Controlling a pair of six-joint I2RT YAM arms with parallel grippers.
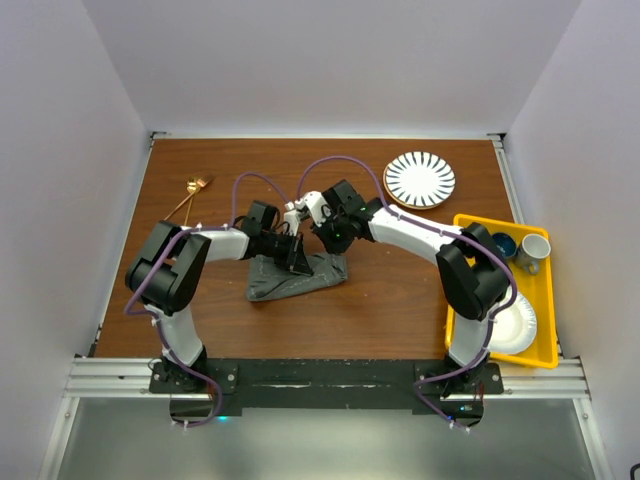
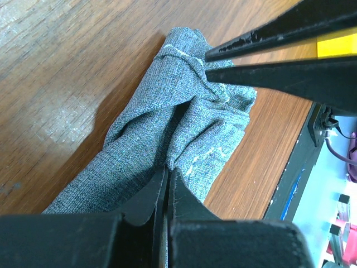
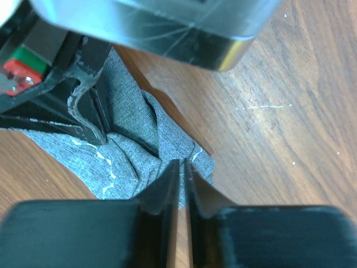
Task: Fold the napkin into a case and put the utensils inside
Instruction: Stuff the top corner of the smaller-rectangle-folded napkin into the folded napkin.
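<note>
Two pincers meet on one napkin (image 1: 290,280), a dark grey woven cloth with pale stitched hems, bunched into soft ridges on the glossy brown wood worktop (image 1: 390,300). The left pincer (image 2: 167,171) is all but closed, its black tips nipping a fold near the napkin's middle. The right pincer (image 3: 181,163) opens over a fold at the napkin's end. Thin gold utensils (image 1: 190,195) lie well beyond the napkin, to its left, too small to tell apart. The arms hide the napkin's far edge.

right claw (image 3: 181,170) opening over napkin (image 3: 131,156) | left claw (image 3: 96,127) clamped alongside
</note>
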